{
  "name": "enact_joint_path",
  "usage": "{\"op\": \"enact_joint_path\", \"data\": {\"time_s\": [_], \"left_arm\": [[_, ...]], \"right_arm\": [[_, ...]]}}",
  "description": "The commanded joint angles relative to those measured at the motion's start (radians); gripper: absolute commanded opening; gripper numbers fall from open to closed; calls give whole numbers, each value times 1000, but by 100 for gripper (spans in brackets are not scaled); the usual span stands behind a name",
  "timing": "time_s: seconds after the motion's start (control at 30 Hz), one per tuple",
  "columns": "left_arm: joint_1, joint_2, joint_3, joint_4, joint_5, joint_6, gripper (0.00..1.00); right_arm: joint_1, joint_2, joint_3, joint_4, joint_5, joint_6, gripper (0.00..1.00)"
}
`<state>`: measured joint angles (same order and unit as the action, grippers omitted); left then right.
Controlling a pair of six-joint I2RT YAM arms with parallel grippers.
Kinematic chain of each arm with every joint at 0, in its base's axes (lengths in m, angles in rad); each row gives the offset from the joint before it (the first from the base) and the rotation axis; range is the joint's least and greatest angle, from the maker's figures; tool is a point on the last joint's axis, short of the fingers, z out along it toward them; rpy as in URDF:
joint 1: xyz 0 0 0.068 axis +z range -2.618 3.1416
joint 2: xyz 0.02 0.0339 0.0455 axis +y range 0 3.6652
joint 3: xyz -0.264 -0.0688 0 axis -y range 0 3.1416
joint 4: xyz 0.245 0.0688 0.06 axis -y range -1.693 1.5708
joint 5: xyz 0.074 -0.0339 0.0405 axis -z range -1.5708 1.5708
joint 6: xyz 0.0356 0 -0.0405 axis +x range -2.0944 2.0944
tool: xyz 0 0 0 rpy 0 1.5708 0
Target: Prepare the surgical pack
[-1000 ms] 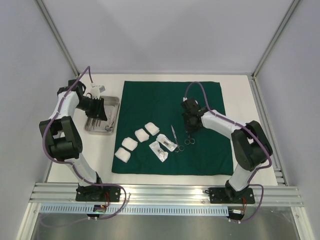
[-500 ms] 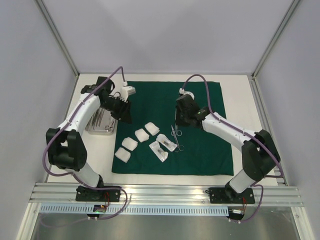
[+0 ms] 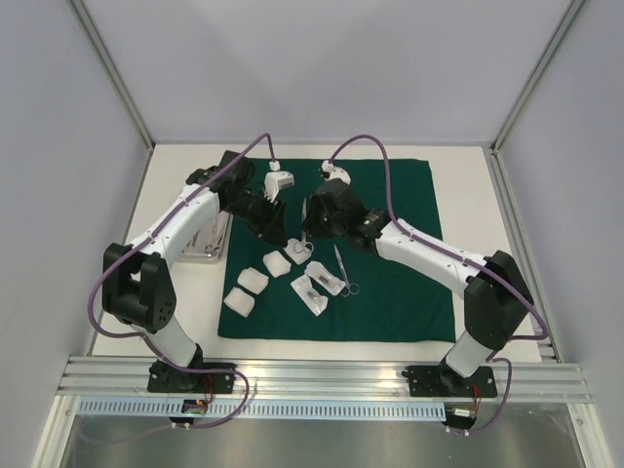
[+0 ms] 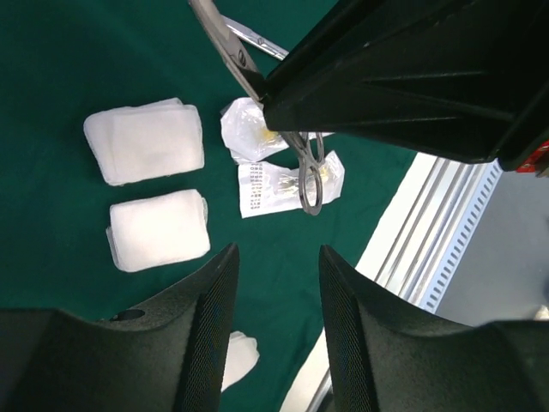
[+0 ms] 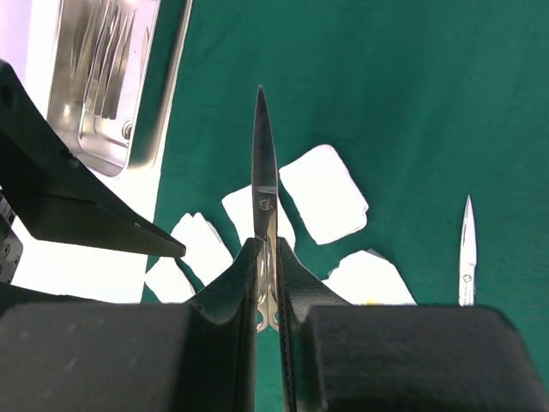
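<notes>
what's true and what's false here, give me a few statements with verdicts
1. The right claw holds scissors. True.
2. The left claw grips gauze. False: it is open and empty, above the gauze.
3. The tray sits in the middle of the cloth. False: it stands beside the cloth's left edge.
4. A second pair of scissors lies on the cloth. True.

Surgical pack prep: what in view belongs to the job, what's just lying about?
Job: green cloth, gauze squares, sealed packets, held scissors in right gripper, second scissors, steel tray.
Lying about: nothing stray; just table, frame rail.
</notes>
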<state>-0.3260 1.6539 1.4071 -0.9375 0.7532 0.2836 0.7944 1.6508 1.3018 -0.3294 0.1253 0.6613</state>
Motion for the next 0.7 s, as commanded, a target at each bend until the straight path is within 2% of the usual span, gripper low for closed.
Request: {"op": "enact_joint_path", "data": {"time_s": [0.0,0.5,0.67], "left_arm": [[-11,1,12,71,89,-50,51],[-47,67,-7,115,66,-58,52],[-61,76,-17,126,66,-67,46]], "right_arm": [[6,10,39,56,-4,32,1],[16,4,28,76,-12,46,0],[16,9,30,87,-23,54,0]]}}
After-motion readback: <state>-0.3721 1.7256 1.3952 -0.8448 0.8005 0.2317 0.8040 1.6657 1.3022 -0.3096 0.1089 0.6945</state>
